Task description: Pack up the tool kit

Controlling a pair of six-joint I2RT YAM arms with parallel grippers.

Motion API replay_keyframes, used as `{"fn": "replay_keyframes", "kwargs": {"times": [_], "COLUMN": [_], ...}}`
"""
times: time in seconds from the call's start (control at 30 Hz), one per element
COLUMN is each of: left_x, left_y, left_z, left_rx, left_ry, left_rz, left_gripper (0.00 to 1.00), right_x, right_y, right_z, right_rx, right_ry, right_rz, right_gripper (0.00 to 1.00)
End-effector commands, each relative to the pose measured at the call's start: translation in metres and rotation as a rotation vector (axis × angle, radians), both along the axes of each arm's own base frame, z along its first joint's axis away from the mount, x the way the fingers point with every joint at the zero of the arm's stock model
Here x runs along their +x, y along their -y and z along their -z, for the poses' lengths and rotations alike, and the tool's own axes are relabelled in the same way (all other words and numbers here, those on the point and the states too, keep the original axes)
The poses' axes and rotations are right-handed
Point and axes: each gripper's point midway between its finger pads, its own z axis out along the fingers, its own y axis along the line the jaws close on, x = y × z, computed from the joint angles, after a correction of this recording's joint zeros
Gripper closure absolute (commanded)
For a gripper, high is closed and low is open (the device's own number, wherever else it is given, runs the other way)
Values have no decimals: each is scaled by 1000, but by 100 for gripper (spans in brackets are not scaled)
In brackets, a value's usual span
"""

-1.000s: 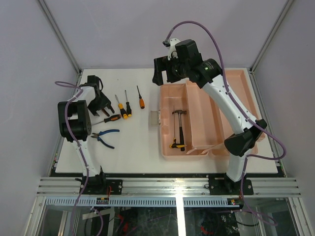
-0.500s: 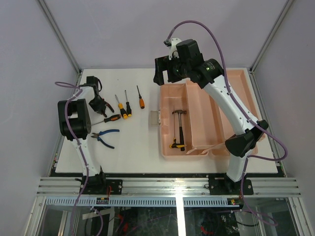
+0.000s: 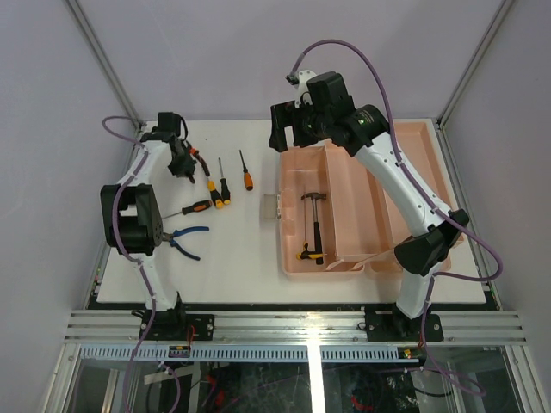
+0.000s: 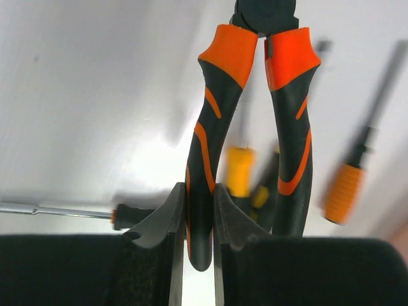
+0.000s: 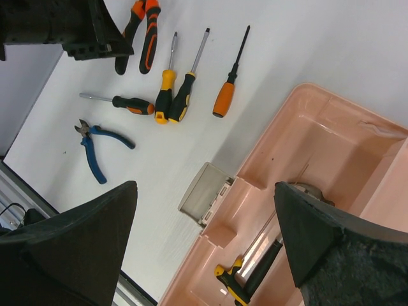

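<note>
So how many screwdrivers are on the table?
4. Three lie side by side: a yellow-handled screwdriver, a black-and-yellow-handled screwdriver and an orange-handled, black-shafted screwdriver. The fourth, a long silver-shafted screwdriver, lies crosswise near the blue-handled pliers. Others may be hidden.

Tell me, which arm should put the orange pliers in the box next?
Right, after the left hands them over. The left gripper is already shut on one handle of the orange pliers. The right gripper hangs open above the box, holding nothing.
</note>
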Motion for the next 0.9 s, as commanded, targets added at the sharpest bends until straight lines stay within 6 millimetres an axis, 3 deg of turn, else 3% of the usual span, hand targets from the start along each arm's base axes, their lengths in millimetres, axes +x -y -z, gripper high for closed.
{"fn": "replay_keyframes", "kwargs": {"times": [0.0,0.27,0.5,0.67,0.87], "left_x": [40,40,28,21,10], "left_y": [31,111,179,205,214], "left_z": [-109,-188,-235,-260,-278], "left_rx": [17,-18,-55,-85,-115], "left_ry": [311,473,581,639,675], "left_rz": [125,303,450,505,529], "left_gripper": [100,100,100,100,100], "right_x": [-5,-6,-8,7,30], "right_y": [2,23,-5,-23,-15], "right_z": [-32,-51,-69,-61,-51], "right_rx": [53,49,202,237,276], "right_ry": [79,126,106,67,32], "right_rz": [-8,58,-11,-22,74], "right_gripper": [5,5,5,6,11]}}
